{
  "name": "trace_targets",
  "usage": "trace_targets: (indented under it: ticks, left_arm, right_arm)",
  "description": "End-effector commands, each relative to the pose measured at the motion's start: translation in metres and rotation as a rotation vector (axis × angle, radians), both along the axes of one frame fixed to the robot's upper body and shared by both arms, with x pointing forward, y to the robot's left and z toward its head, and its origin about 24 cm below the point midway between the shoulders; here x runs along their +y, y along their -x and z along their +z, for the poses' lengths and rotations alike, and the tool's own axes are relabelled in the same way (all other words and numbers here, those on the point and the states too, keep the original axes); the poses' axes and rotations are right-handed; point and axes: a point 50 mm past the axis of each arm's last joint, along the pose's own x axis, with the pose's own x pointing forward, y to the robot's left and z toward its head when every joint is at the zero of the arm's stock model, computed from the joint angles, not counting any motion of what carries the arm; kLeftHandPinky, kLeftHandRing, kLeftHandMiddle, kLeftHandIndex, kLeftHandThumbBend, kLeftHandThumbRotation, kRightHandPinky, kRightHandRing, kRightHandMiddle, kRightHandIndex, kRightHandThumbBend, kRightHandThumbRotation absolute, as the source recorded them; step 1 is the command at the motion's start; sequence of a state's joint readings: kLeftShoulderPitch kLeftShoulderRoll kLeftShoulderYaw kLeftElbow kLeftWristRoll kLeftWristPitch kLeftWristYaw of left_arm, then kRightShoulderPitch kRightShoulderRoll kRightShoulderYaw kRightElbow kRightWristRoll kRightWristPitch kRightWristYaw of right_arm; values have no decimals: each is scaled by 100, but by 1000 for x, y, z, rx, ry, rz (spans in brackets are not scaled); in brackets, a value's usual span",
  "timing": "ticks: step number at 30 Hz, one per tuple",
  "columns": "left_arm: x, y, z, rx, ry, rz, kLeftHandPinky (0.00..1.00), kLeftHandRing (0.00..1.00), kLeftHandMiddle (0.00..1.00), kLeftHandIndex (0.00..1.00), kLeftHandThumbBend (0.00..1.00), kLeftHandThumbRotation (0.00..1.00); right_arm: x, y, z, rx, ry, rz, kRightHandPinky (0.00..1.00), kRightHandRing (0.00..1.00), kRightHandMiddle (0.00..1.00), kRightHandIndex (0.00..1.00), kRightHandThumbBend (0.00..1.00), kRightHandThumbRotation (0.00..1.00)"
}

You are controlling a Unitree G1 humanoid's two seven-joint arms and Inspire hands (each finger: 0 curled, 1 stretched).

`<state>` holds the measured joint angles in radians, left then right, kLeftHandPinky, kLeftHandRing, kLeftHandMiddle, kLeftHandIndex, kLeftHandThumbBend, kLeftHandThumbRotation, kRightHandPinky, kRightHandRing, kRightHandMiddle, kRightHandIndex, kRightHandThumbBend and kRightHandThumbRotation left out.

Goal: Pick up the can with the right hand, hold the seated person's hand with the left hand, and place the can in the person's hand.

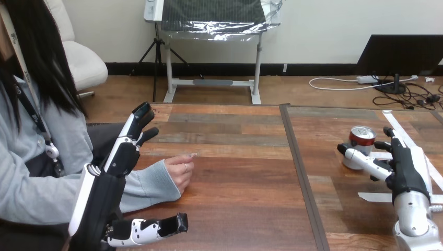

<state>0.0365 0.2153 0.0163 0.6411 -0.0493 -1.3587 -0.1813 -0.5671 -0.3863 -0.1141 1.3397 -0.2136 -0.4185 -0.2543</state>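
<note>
Nearest, the left hand (117,157) is raised with fingers pointing up, just beside the person's hand (180,172), which rests on the table (245,198). Farther right, the right hand (402,164) spreads thumb and fingers around the upright can (360,144). It is probably light, slick and dentable, so grip mid-wall gently.

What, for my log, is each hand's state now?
Left hand: open, holding nothing.
Right hand: open, at the can.

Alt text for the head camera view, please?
The robot's right hand is at a red-and-silver metal can on the right of the wooden table. Its open left hand is raised beside the seated person's hand, which rests on the table.
</note>
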Motion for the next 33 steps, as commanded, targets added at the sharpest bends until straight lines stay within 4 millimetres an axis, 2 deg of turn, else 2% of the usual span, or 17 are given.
trace_targets:
  ticks: [1,8,12,16,19,20,25,28,29,33]
  left_arm:
    - [2,-8,9,-58,-12,-9,85,95,98,96,100,55]
    - [3,-8,9,-62,-12,-3,80,94,97,96,100,55]
    - [3,-8,9,-64,-12,-11,78,93,97,96,100,54]
    - [3,-8,9,-66,-12,-16,80,94,98,96,100,54]
    - [3,-8,9,-67,-11,-18,80,94,98,96,100,54]
    - [3,-8,9,-67,-10,-19,80,94,98,96,100,54]
    - [3,-8,8,-66,-7,-20,81,94,98,96,100,54]
    - [3,-8,8,-68,-7,-21,81,94,98,96,100,54]
    - [3,-8,8,-69,-6,-21,81,94,98,96,100,54]
    - [3,-8,8,-68,-8,-18,81,94,98,96,100,54]
  right_arm:
    - [1,-26,33,-102,26,11,40,52,85,95,100,52]
    - [1,-27,35,-111,33,13,49,61,89,96,100,54]
    - [0,-28,36,-111,25,11,50,60,89,96,100,55]
    - [-1,-29,37,-109,21,5,51,64,90,97,100,55]
    - [-2,-29,38,-112,21,1,41,52,89,96,100,53]
    - [-2,-29,39,-112,21,1,42,52,89,96,100,53]
    - [-2,-30,40,-116,21,1,42,51,88,96,100,52]
    - [-3,-30,41,-120,15,2,42,51,81,97,100,51]
    - [-3,-30,41,-121,12,2,45,55,82,97,100,50]
    - [-4,-31,43,-123,12,2,49,60,84,97,100,50]
